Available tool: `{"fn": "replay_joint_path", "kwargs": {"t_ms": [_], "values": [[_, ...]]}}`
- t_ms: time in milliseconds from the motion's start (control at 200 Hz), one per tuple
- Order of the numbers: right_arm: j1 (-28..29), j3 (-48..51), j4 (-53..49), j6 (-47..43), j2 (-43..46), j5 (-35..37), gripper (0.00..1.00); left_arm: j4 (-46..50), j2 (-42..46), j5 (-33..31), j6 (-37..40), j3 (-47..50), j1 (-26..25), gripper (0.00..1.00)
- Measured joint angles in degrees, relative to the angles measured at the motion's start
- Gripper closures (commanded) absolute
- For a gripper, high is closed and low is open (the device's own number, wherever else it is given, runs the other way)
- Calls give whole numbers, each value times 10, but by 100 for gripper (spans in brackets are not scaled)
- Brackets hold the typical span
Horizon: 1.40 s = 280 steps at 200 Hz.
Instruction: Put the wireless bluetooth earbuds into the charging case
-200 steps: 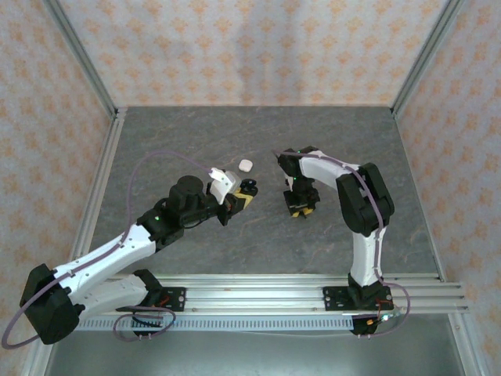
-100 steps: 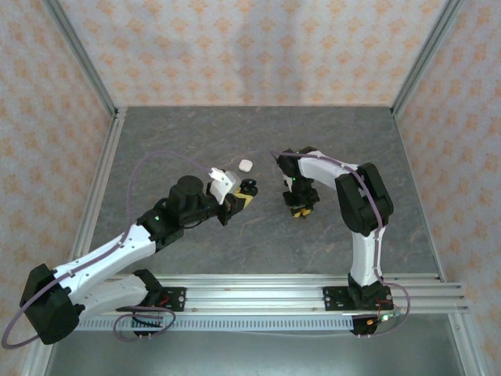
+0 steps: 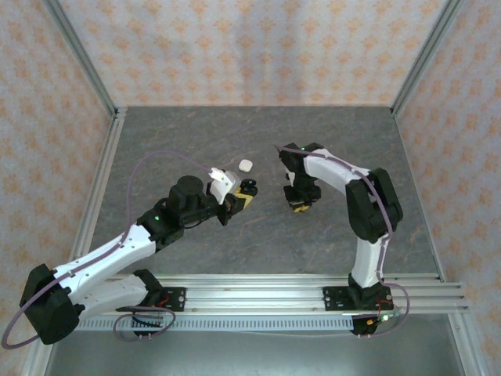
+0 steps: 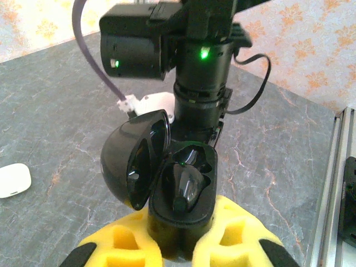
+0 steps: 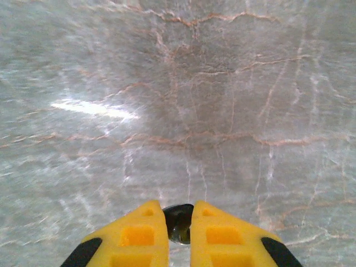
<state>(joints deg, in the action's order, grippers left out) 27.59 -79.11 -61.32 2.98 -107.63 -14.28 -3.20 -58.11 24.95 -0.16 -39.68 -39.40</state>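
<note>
The black charging case (image 4: 183, 214) stands with its lid (image 4: 133, 161) swung open to the left, and my left gripper (image 4: 181, 245) is shut on its base. One black earbud (image 4: 186, 186) lies seated in a well of the case. From above, the case (image 3: 249, 186) sits at the tip of the left gripper (image 3: 239, 200), left of centre. My right gripper (image 3: 301, 205) points down at the table a short way to the right of the case. Its yellow fingers (image 5: 144, 228) are shut on a second black earbud (image 5: 178, 225), just above the stone surface.
A small white case (image 3: 245, 165) lies shut on the table just behind the black case, also at the left edge as a white case (image 4: 12, 180). The right arm's wrist (image 4: 200, 72) stands close behind the open lid. Aluminium rails (image 3: 274, 294) border the near edge.
The right gripper's fingers have shut on the black earbud and the wrist has shifted slightly right. The left arm and the case have not moved.
</note>
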Motion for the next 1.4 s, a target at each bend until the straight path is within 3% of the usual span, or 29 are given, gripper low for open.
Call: {"fn": "replay_joint_path", "kwargs": {"t_ms": [500,721,1031,1401], "values": [[2,-4,104,129,280,-66,92,-52,9,1,11,0,0,100],[47,-2,198,184,366,-84,90,-63,-2,1,40,-25,0,100],[117,19,333,230,440,-84,90,-83,-24,1,47,-56,0,100],[160,66,424,254,444,-80,90,-86,-28,1,45,-68,0,100]]}}
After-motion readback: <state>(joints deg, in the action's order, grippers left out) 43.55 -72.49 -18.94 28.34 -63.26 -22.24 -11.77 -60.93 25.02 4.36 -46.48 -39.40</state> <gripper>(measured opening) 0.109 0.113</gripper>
